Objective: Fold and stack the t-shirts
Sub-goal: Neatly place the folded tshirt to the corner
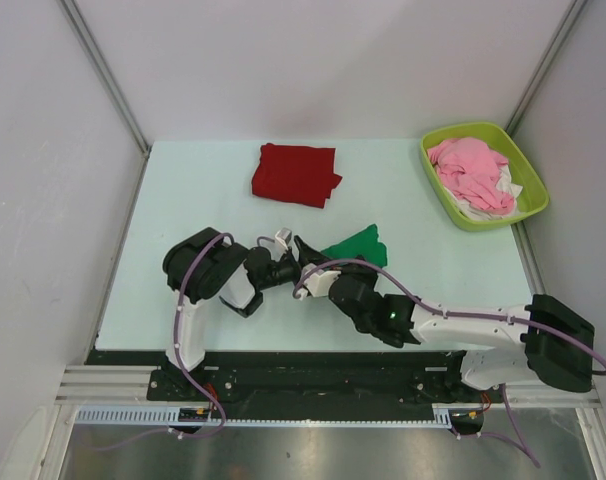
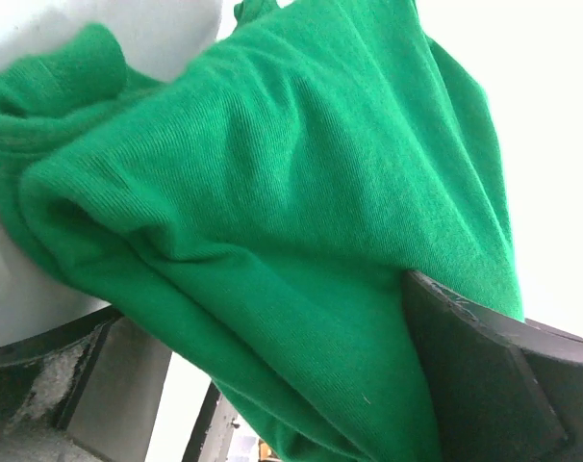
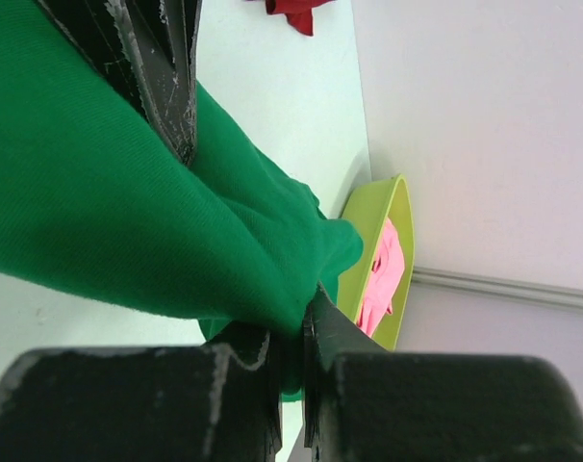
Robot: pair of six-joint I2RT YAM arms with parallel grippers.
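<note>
On the bench (image 1: 183,200), from above, are two t-shirts: one dark red t-shirt (image 1: 295,175) folded at the back, one green t-shirt (image 1: 355,245) bunched between the arms. Left wrist: the left end effector (image 2: 272,385) stands wide open around green cloth. Right wrist: the right end effector (image 3: 291,361) pinches the green t-shirt, apparently mid-fold; the left likely must grip next.

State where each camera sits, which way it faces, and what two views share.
Top external: above and behind, looking down on the table; left arm and right arm at bottom.
Left wrist: close on the green t-shirt, between its open jaws.
Right wrist: along the table toward the bin; its jaws pinch the green t-shirt.
Shared: top and right wrist show the red t-shirt.
</note>
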